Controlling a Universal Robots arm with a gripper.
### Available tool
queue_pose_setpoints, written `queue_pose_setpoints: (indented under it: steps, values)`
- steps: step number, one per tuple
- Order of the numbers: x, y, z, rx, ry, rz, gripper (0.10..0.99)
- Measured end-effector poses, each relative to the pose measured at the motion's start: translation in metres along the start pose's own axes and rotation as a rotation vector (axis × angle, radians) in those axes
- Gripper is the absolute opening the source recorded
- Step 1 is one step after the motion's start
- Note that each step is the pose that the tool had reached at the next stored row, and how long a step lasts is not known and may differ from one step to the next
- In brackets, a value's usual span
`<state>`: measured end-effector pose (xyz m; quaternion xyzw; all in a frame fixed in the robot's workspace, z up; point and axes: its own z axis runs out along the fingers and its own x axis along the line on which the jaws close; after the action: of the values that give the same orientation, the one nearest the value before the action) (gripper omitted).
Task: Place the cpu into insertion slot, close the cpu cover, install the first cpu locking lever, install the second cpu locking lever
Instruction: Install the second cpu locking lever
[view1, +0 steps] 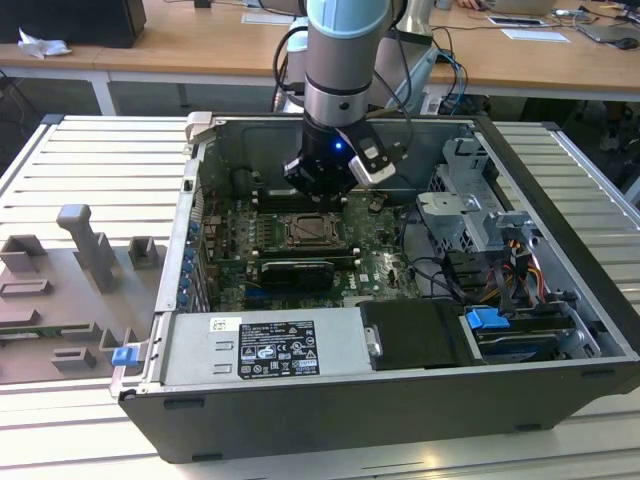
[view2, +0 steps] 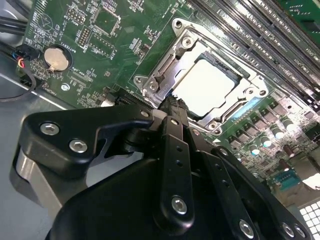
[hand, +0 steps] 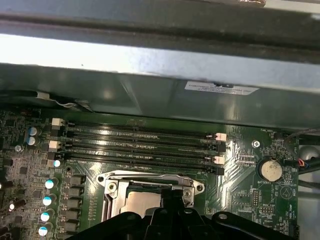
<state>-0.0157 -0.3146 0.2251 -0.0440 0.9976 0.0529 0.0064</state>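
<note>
The robot arm reaches down into the open computer case (view1: 560, 300), near the top middle of the exterior view. Its gripper (view2: 172, 107) hangs low over the green board (view2: 100, 45), right beside the insertion slot (view1: 312, 232). I think it stays this close because the work here is small and fiddly.

In the second wrist view, the cpu (view2: 207, 86) lies flat inside the slot, right of the middle. It looks already put in. The cpu cover (view2: 170, 75) lies down around it like a shiny frame, and the pale chip shows through its square hole. I cannot tell if the levers are hooked.

The fingers look pressed together at the tip, holding nothing.

In the first wrist view, long thin memory slots (hand: 140, 145) run across the middle, just past the socket. A round battery (hand: 270, 169) sits at the right. Little round cans (hand: 47, 200) stand at the lower left. The case wall (hand: 150, 95) rises close behind, so there is little room.
</note>
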Motion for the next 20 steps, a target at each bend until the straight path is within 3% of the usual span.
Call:
queue_pose_setpoints:
  steps: [9,13,20]
  values:
    - [0.0003,-0.0032,-0.0011,0.0,0.0003,0.0,0.106]
    - [0.0,-0.0016,-0.0148,0.0,0.0001,0.0,0.106]
    - [0.0003,-0.0055,-0.0172,0.0,0.0001,0.0,0.106]
